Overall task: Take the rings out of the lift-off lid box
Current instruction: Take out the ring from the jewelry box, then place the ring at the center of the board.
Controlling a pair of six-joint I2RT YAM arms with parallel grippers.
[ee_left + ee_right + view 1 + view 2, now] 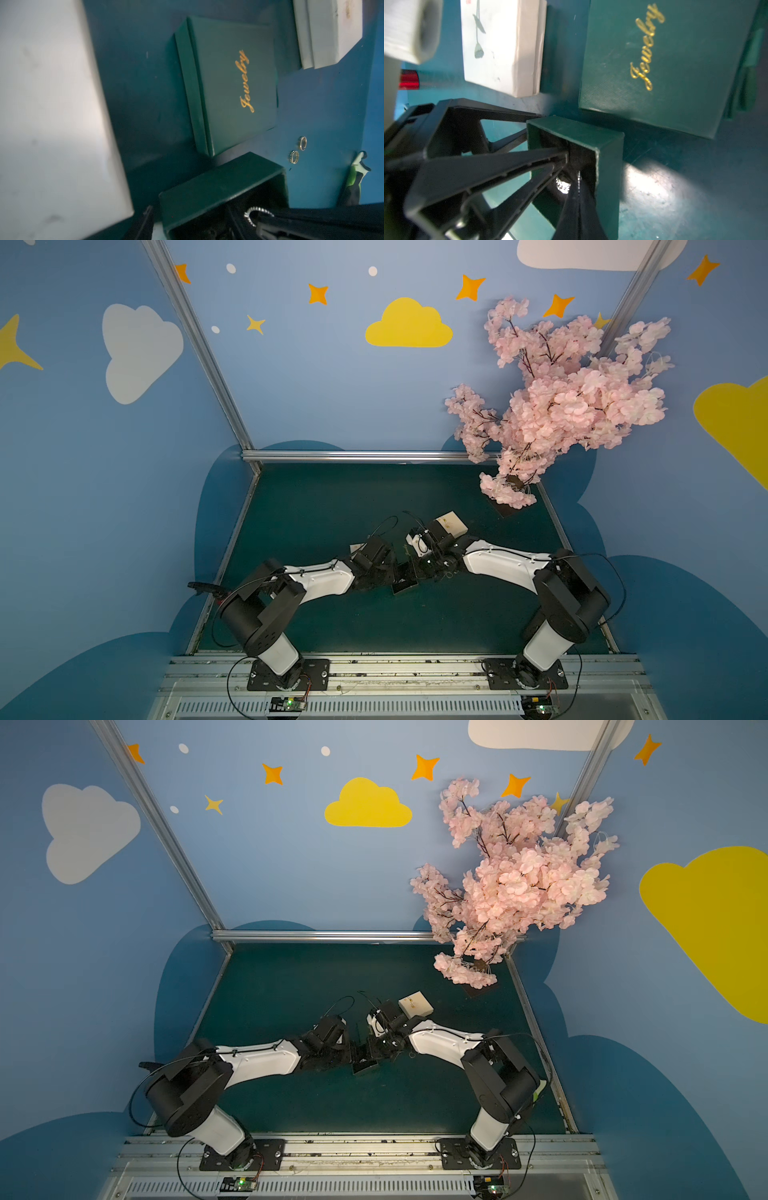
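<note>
My right gripper (579, 180) was shut tight on a sparkly ring (246, 215). Half of that ring stuck out past my fingertips. It was inside the open top of the green box (218, 187).

My left gripper (542, 145) pinched one wall of the box, with one finger inside and one outside. The box sat on the green table (374, 622), in the middle, between my two arms.

A shiny bit (562, 186) lay deeper in the box. It was too blurry for me to tell what it was.

A plain ring (303, 143) and a dotted ring (294, 157) lay out on the table. They were side by side, near the box but not touching it.

The lid (234, 83) lay flat just beside the box, with the gold word "Jewelry" facing up. A white box (332, 31) sat past the lid. A pink flower tree (561, 406) stood in the far right corner.
</note>
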